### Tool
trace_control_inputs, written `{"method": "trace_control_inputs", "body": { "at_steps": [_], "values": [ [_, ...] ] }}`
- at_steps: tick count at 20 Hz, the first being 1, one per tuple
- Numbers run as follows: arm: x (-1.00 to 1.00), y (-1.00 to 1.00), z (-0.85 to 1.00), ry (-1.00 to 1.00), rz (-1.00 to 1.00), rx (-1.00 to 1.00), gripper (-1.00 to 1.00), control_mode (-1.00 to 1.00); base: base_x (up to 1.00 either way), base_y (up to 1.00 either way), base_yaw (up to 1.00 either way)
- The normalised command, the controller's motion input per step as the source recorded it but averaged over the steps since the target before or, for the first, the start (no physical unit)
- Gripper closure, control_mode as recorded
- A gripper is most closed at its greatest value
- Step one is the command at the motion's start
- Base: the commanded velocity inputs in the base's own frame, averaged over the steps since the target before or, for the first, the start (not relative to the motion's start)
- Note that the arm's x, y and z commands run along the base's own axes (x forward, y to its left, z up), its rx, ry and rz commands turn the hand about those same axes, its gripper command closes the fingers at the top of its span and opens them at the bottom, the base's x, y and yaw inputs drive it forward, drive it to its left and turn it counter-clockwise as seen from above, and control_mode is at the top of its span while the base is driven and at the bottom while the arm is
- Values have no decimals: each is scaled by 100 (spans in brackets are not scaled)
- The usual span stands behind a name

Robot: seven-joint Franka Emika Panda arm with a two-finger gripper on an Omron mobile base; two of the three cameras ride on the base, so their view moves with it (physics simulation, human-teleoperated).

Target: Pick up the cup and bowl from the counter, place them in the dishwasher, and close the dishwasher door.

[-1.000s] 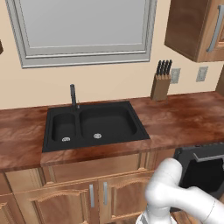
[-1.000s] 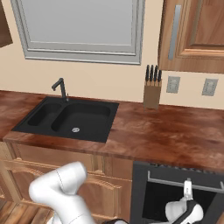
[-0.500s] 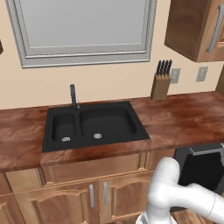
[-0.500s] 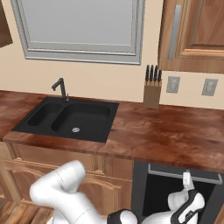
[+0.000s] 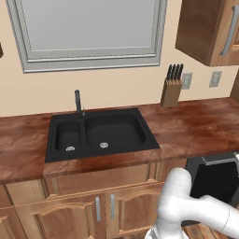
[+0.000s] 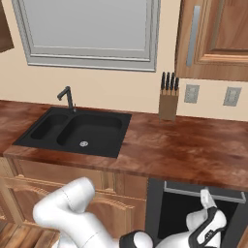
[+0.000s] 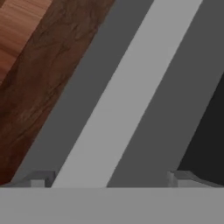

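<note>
The gripper [image 6: 205, 194] is low in front of the dishwasher [image 6: 193, 215], its white finger tip pointing up against the grey bar handle [image 6: 203, 192] along the top edge of the dishwasher door [image 6: 177, 218]. In the hand view the two finger tips [image 7: 41, 178] stand wide apart at the bottom corners, with nothing between them; the jaws are spread to their widest. The pale handle bar [image 7: 131, 87] runs diagonally between the tips, right in front of the gripper, with the dark door panel on both sides of it. To the far side of the tips lies a strip of the reddish-brown counter [image 7: 48, 74] edge.

From the right base view the door stands upright or nearly so, under the counter [image 6: 193, 150]. Above the gripper and farther back, a knife block [image 6: 168, 102] stands on the counter against the wall. Well to the gripper's left, the black double sink [image 6: 77, 131] is set into the worktop, with its dark faucet [image 6: 66, 97] behind it
</note>
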Motion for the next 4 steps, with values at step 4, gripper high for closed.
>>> {"method": "trace_control_inputs", "body": {
  "at_steps": [4],
  "values": [
    [88,0,-62,-9,0,-24,-100,-100,0,0,0]
  ]
}}
